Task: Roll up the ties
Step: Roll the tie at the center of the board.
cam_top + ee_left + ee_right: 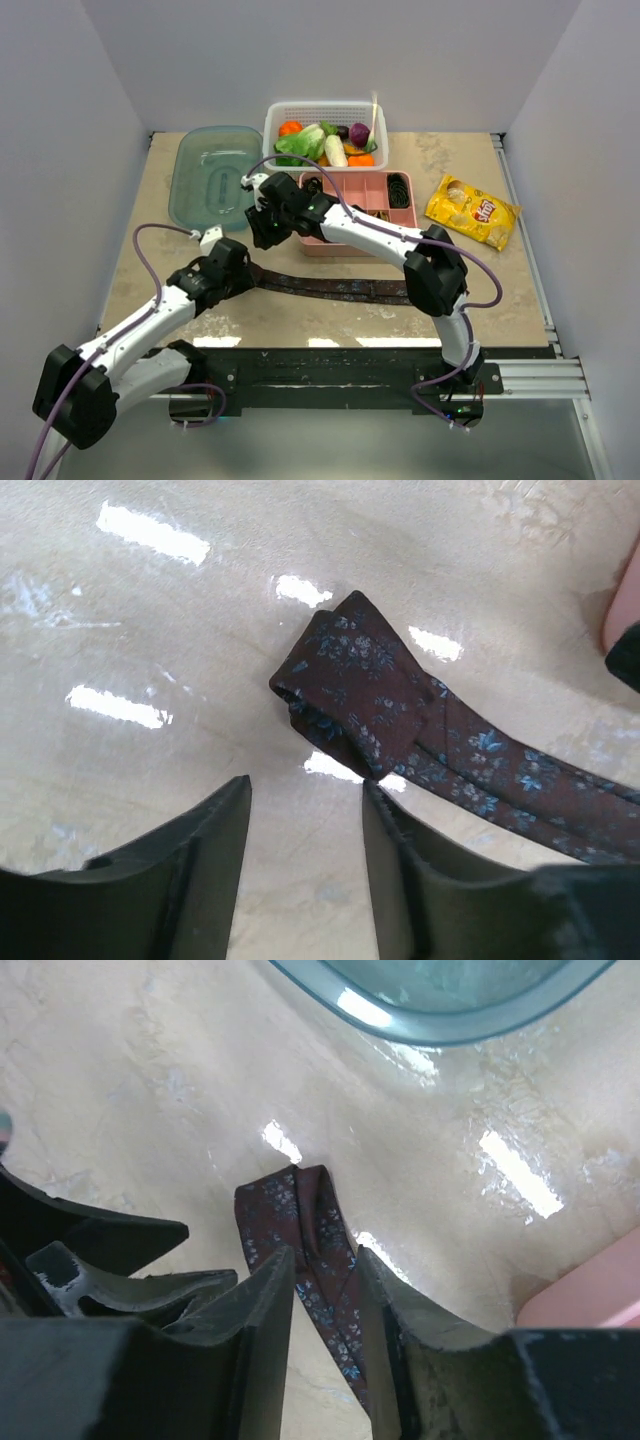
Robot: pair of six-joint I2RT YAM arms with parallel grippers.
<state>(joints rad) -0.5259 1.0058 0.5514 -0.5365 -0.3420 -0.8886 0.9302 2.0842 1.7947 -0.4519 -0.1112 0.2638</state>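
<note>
Cloth first, from the top external view: the dark maroon tie point(330, 288) lies flat on the counter point(330, 325). Most of its length trails away behind both sets of jaws, which converge on 1 end. The pink tray point(411, 215) sits just beyond the right jaws, probably so that a finished roll has a short trip.

From the left wrist, the left jaws are released, with bare counter showing in the gap between them. The tie point(370, 700) has its end folded back on itself into a small wedge. That wedge lies just ahead of the jaws and a little right of the gap, apart from both fingers. I judge they are set back like this to come in on the fold and turn it over.

From the right wrist, the tie point(300, 1210) lies well below the right jaws, with its folded end just ahead of them. They hang above the strip, still clear of it. They do not press it yet. Closing on it there would keep the strip from sliding while the end is turned. The left fingers point(110, 1250) are moving just to the left. Only 1 fold exists, so the rolling looks barely begun.
</note>
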